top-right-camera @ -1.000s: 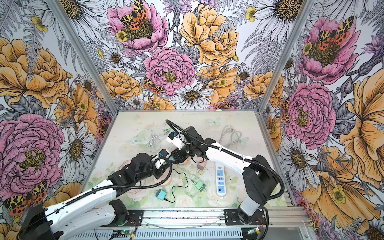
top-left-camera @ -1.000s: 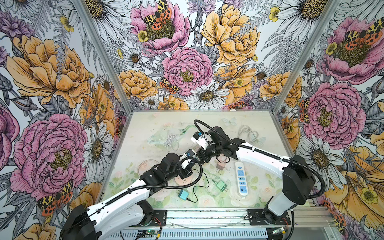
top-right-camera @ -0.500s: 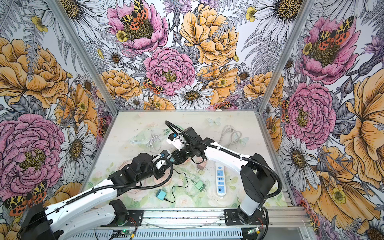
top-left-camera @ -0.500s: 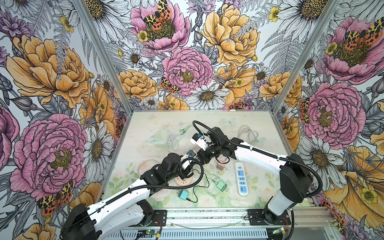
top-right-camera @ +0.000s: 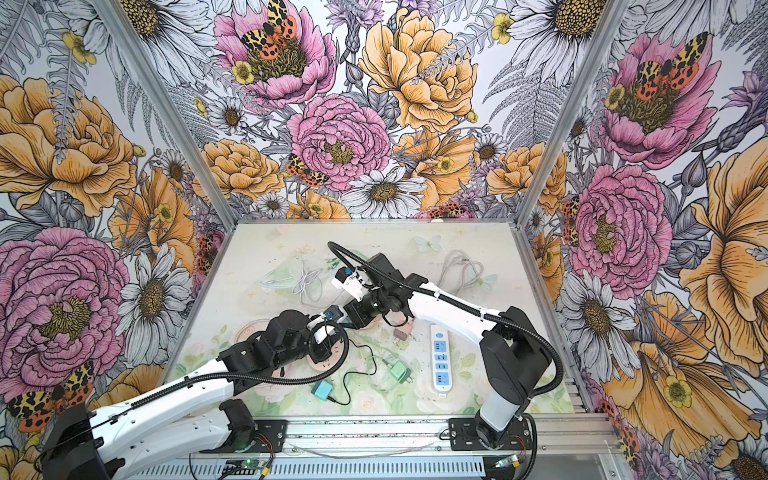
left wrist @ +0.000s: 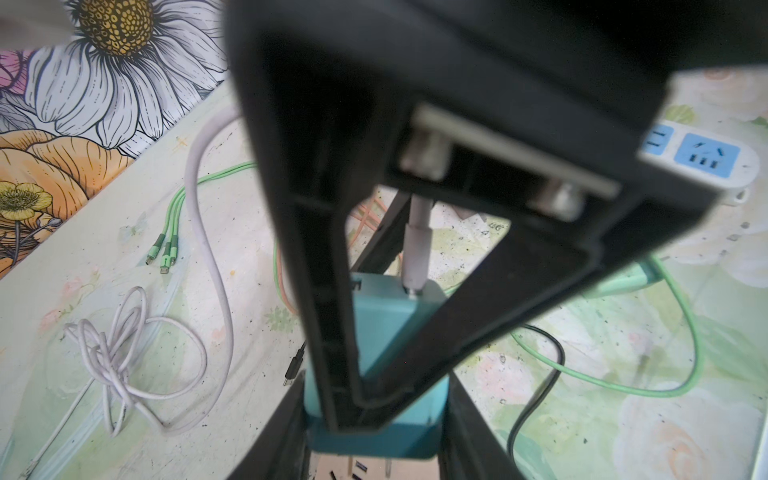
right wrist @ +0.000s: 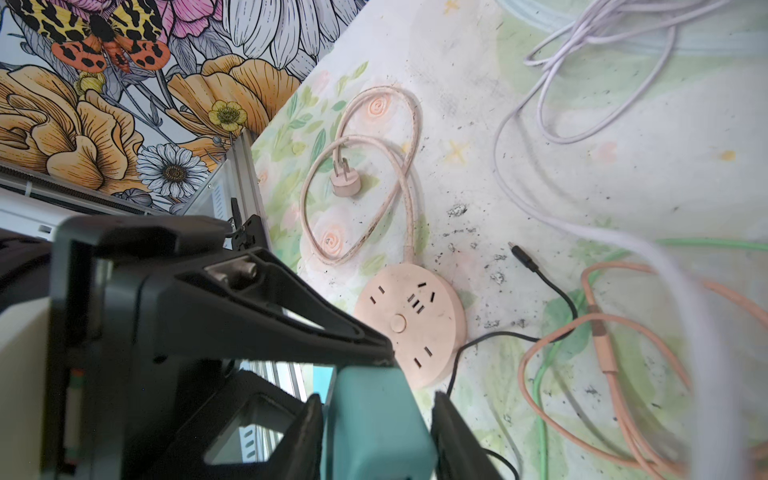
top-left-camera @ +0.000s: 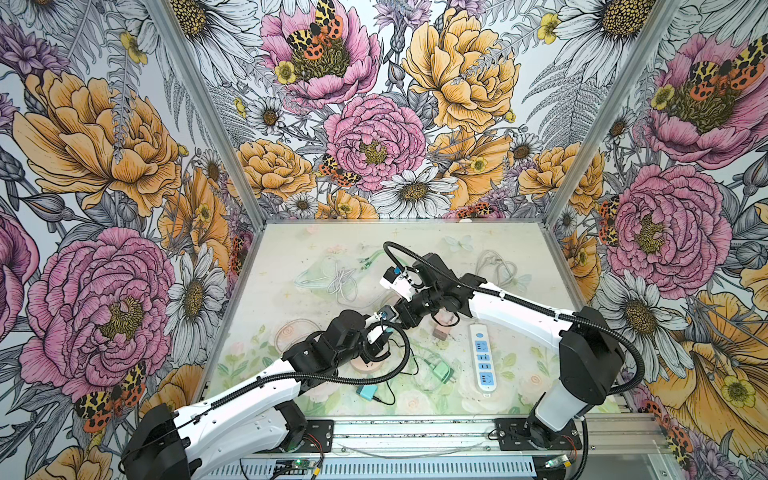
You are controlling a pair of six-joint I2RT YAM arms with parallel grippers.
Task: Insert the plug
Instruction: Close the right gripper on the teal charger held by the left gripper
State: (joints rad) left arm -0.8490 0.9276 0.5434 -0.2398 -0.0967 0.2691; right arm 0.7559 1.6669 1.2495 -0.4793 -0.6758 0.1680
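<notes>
a pale tabletop [top-left-camera: 282,257] printed with faint pastel flowers and butterflies, scuffed with dark specks, sits inside walls [top-left-camera: 374,137] papered in big pink and orange peonies, daisies and moths, with aluminium corner posts [top-left-camera: 199,116]. loose cables [left wrist: 120,353] lie across it, near a white power strip with blue sockets [top-left-camera: 482,357] and a round pink socket disc [right wrist: 409,324]. near the middle, off the surface, the left gripper [left wrist: 376,386] has its jaws clamped on a teal charger block [left wrist: 386,324]; the right gripper [right wrist: 378,415] jaws press the same block, a lilac cable connector [left wrist: 415,253] seated in its port.
</notes>
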